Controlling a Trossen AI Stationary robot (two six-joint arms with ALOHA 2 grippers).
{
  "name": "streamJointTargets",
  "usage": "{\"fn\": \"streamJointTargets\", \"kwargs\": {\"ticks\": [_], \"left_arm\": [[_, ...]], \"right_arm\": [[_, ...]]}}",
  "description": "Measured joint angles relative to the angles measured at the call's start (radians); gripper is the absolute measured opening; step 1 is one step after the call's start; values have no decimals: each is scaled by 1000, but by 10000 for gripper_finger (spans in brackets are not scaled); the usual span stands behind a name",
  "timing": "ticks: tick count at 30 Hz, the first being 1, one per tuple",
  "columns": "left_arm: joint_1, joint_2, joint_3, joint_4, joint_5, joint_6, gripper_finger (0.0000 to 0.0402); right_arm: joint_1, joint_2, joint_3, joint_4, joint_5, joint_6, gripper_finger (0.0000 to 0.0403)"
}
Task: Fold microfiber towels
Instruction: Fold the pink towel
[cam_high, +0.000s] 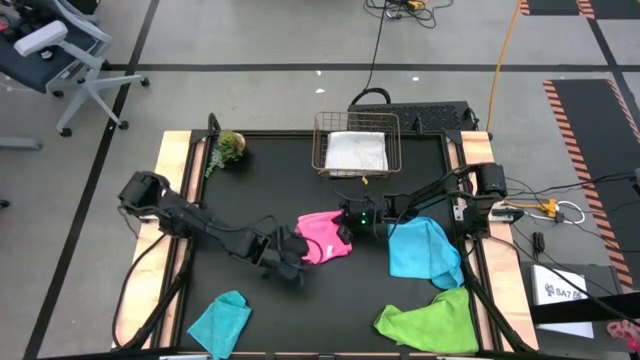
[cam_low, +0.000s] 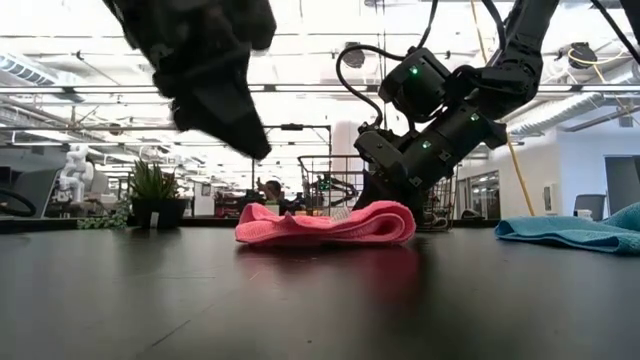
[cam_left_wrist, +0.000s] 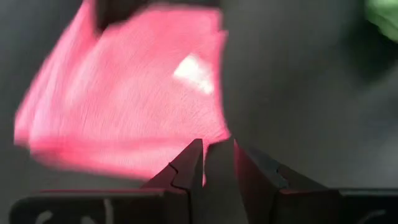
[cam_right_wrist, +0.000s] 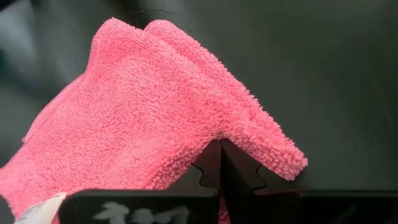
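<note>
The hot pink towel (cam_high: 325, 240) lies folded in several layers in the middle of the black table. My right gripper (cam_right_wrist: 221, 149) is shut, with its fingertips down on that towel at the towel's right side (cam_low: 385, 215). My left gripper (cam_left_wrist: 217, 154) hangs above the table just left and near of the pink towel (cam_left_wrist: 130, 106), raised clear of it (cam_low: 245, 135). Its fingers stand a little apart with nothing between them. A sky blue towel (cam_high: 425, 250), a lime green towel (cam_high: 430, 320) and a teal towel (cam_high: 222, 322) lie crumpled on the table. A white towel (cam_high: 357, 152) lies in the wire basket (cam_high: 320, 140). My right gripper presses its shut fingertips onto the pink towel's upper layer (cam_right_wrist: 202, 134), close to a rounded folded edge (cam_right_wrist: 273, 146). It comes slanting down from the table's right side. The towel lies flat on the table under it. I cannot tell whether any layer is pinched.
A small green plant (cam_high: 228, 147) stands at the table's far left. The wire basket sits at the middle of the far edge. The blue and green towels fill the near right; the teal one lies at the near left. Wooden rails (cam_high: 172, 200) border the table's sides.
</note>
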Motion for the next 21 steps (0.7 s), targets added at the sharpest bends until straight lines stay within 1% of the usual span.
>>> {"fn": "streamJointTargets", "kwargs": {"ticks": [4, 6, 11, 15, 17, 19, 21], "left_arm": [[-19, 10, 1, 25, -13, 329, 90], [-19, 11, 0, 27, -16, 426, 90], [9, 10, 0, 45, -14, 470, 90], [24, 35, 2, 89, 65, 620, 90], [20, 54, 0, 75, 80, 679, 90], [14, 73, 2, 85, 77, 726, 90], [3, 85, 2, 71, 31, 762, 90]], "right_arm": [[-5, 0, 0, -1, -4, 0, 0], [-5, 0, 0, -1, -4, 0, 0], [-5, 0, 0, 2, -2, 7, 0], [-5, 0, 0, 2, 1, 7, 0], [-5, 0, 0, 5, 3, 15, 0], [-5, 0, 0, 5, 4, 32, 0], [-5, 0, 0, 15, 4, 37, 0]]}}
